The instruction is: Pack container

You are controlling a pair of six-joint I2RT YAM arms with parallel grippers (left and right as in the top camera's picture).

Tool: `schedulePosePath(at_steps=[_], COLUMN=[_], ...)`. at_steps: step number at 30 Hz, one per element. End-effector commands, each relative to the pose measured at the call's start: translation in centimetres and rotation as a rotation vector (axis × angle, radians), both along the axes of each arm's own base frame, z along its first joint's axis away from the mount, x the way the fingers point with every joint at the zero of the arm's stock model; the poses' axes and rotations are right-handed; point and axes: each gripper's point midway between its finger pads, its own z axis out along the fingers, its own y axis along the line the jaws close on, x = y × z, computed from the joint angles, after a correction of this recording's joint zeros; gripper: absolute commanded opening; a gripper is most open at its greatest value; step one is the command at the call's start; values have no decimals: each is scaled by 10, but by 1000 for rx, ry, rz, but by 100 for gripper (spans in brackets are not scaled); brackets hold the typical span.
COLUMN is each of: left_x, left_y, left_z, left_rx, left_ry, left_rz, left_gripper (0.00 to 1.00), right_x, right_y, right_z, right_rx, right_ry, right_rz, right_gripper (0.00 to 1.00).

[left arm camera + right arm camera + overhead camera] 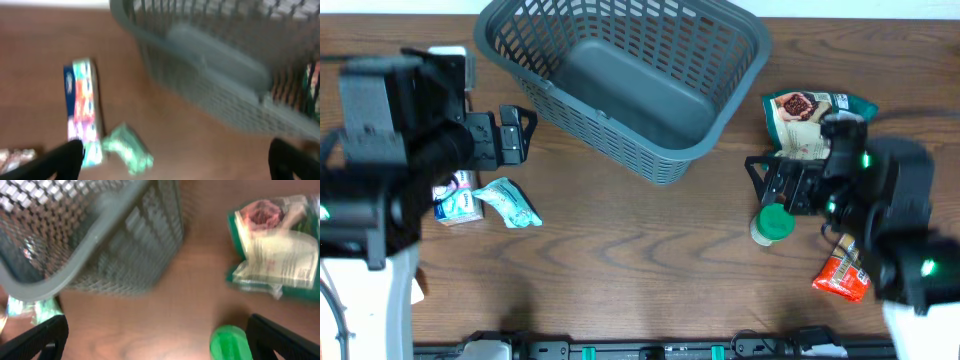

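One container [620, 80] is seen on the wooden table [640, 250], at the middle of the far edge. It is a large dark grey basket with slotted sides and a thick rim, set upright and turned at a slant to the table edge.

Two grippers are counted, one on each side of it. The left gripper [528, 135] is held just beside the container's left wall, above the table, with its jaws spread apart and nothing between them. In the left wrist view both fingers [65, 157] are seen at the bottom corners, well apart. The right gripper [755, 183] is held near the container's right corner, and its jaws are likewise spread wide and grip nothing.

Six loose items are counted on the table, all outside the container. Three lie on the left: one blue and white box [455, 195] and, just beside it, one small teal packet [510, 203], and another packet mostly hidden by the left arm. Three lie on the right: one green pouch [815, 120] printed with brown beans, one jar with a green cap [772, 225] below the right gripper, and one red packet [842, 275] nearest the front edge, partly covered by the right arm.
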Motion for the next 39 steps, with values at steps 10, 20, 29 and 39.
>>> schedulePosePath(at_steps=[10,20,29,39], left_x=[-19,35,85,125], left_y=[-4,-5,-13,-56], left_z=[17,41,-8,-31], left_rx=[51,43,83,188], left_ry=[63,-107,13,-26], left_rz=[-95,-68,-137,-349], left_gripper=[98,6,5,5], right_x=[24,15,5,3], right_y=[34,47,92,149], right_z=[27,16,15,-21], right_rx=[116,6,-155,-334], right_ry=[90,110,22,-8], right_rz=[151,176,373,725], right_gripper=[1,1,1,1])
